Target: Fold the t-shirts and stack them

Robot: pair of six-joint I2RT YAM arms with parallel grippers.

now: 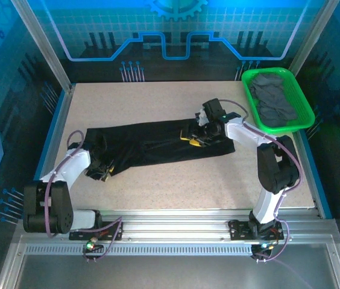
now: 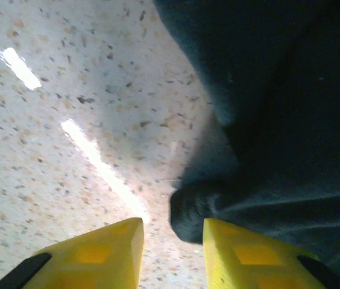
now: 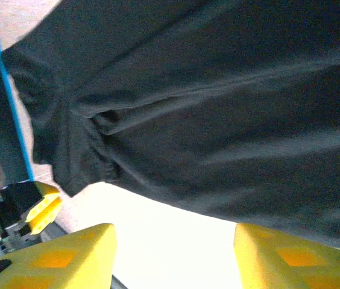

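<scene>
The black t-shirt (image 1: 158,144) is lying stretched across the worktop (image 1: 176,192). It looks limp and light and is likely to sag, so pinching its corners seems best. The left fingers (image 2: 97,259) are standing apart at its edge, and the right fingers (image 3: 67,259) are gaping near its other end. Both are grasping nothing.

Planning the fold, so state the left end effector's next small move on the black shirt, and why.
Probably nudge the left end effector forward and close: its fingers stand open, and a bunched edge of the black t-shirt lies ahead of their gap.
</scene>
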